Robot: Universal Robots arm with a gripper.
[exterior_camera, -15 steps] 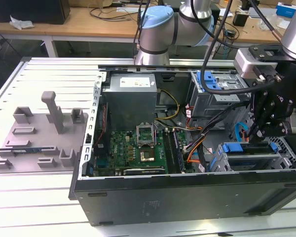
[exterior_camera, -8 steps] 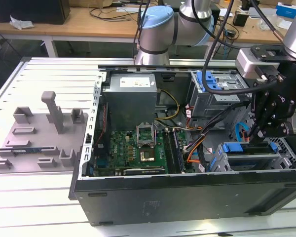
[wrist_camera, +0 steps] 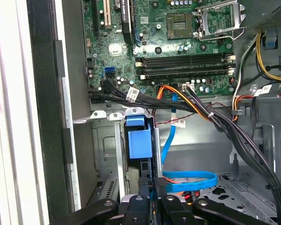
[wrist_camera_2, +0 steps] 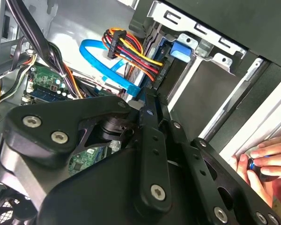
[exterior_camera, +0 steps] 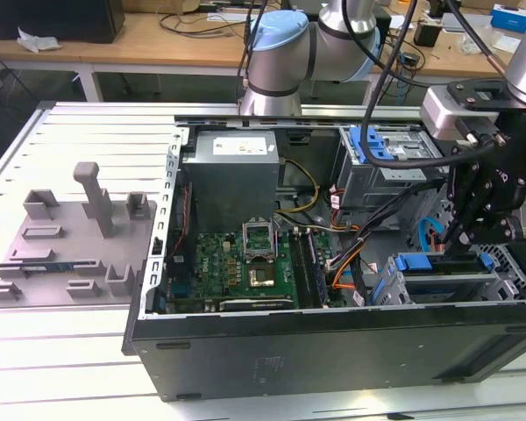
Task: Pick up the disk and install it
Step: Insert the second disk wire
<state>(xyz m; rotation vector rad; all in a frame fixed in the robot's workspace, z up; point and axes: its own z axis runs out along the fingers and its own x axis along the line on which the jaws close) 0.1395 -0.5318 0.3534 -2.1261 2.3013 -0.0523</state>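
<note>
The disk stands on edge in the lower drive bay at the case's front corner, on the exterior view's right; its blue carrier frame faces out of the slot. In the second wrist view the disk's blue tab sits deep between the bay's metal walls. My black gripper hangs right over the bay. Its fingers are nearly shut, with a small gap between them, and their tips rest against the disk's outer end. The bay's walls hide most of the disk's body.
A blue data cable and a red-yellow-black power plug lie beside the bay. Motherboard, grey power supply and an upper cage with a blue latch share the case. A person's hand is by the case wall.
</note>
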